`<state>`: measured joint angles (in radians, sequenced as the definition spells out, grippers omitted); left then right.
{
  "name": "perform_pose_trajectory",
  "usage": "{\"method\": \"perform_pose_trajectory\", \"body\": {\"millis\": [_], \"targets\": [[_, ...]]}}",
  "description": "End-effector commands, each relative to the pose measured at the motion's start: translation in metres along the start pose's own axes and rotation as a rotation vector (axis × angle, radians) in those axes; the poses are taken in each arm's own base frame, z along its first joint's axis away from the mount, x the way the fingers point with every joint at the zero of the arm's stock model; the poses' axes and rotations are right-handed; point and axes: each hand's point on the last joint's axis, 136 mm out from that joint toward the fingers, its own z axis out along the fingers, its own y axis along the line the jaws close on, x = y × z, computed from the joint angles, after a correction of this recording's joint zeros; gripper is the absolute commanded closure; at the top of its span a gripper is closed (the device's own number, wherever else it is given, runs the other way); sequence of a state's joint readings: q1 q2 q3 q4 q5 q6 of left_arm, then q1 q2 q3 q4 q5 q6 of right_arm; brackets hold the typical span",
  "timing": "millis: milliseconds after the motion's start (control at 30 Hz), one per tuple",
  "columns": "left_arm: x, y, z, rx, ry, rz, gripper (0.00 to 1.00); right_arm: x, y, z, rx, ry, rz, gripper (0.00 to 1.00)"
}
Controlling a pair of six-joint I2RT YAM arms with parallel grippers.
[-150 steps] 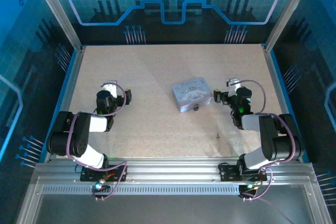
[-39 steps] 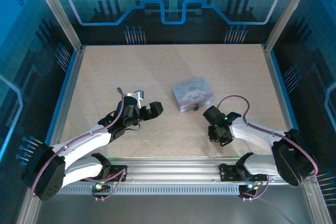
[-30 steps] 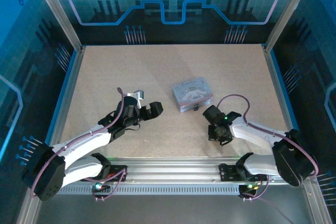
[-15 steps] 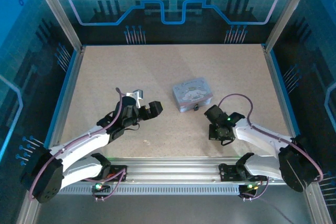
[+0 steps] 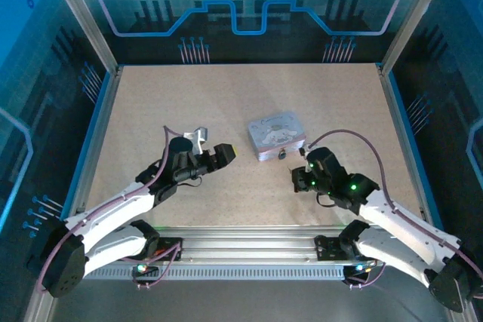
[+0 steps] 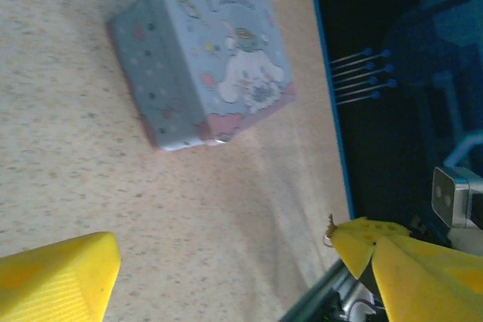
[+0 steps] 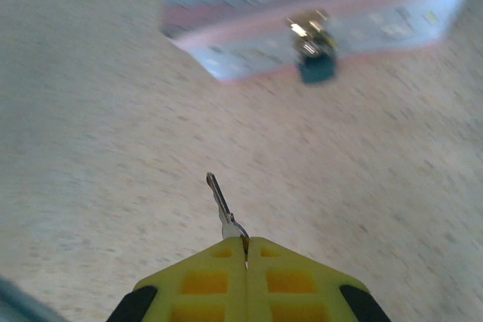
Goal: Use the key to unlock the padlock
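Speckled beige tabletop [image 5: 226,96] lies under both arms. The right gripper [image 7: 245,245] has its yellow pads pressed together on the head of the key [image 7: 221,203], whose blade juts forward and slightly left of the fingertips. Ahead and a little to the right, well apart from the blade tip, the padlock [image 7: 312,54] sits against the front wall of the cartoon-printed tin [image 7: 226,43]. The left gripper [image 6: 219,262] is spread wide and holds nothing, with the tin ahead of it. Likely risks: the skewed blade glances off the padlock, the thin key pivots in the pinch, or the unbraced tin slides when pushed.
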<state>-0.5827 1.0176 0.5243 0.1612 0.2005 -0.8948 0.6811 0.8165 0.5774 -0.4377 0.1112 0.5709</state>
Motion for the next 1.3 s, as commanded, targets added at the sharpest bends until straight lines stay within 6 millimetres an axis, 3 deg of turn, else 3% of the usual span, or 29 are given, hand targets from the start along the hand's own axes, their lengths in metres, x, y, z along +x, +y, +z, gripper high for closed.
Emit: {"method": "perform_pose_trajectory", "body": {"millis": [0,300,533,700,1033,1200,1267], "targets": [[-0.001,-0.045,0.0,0.129,0.031,0.032,0.16,-0.02,0.037,-0.006,-0.168,-0.093,-0.084,1.0],[0.019,-0.082,0.021,0.236,0.088,0.095,0.32,-0.033,0.076,-0.004,-0.327,-0.124,-0.044,1.0],[0.026,-0.092,0.036,0.247,0.114,0.112,0.41,-0.035,0.096,-0.005,-0.422,-0.117,-0.022,1.0],[0.031,-0.095,0.043,0.26,0.132,0.108,0.49,-0.035,0.101,-0.005,-0.446,-0.114,-0.013,1.0],[0.031,-0.096,0.045,0.262,0.127,0.114,0.78,-0.034,0.104,-0.004,-0.46,-0.106,-0.006,1.0],[0.03,-0.094,0.042,0.247,0.115,0.125,0.98,-0.031,0.102,-0.004,-0.454,-0.098,-0.016,0.94],[0.029,-0.094,0.039,0.24,0.109,0.136,1.0,-0.029,0.099,-0.005,-0.453,-0.092,-0.024,0.9]]}}
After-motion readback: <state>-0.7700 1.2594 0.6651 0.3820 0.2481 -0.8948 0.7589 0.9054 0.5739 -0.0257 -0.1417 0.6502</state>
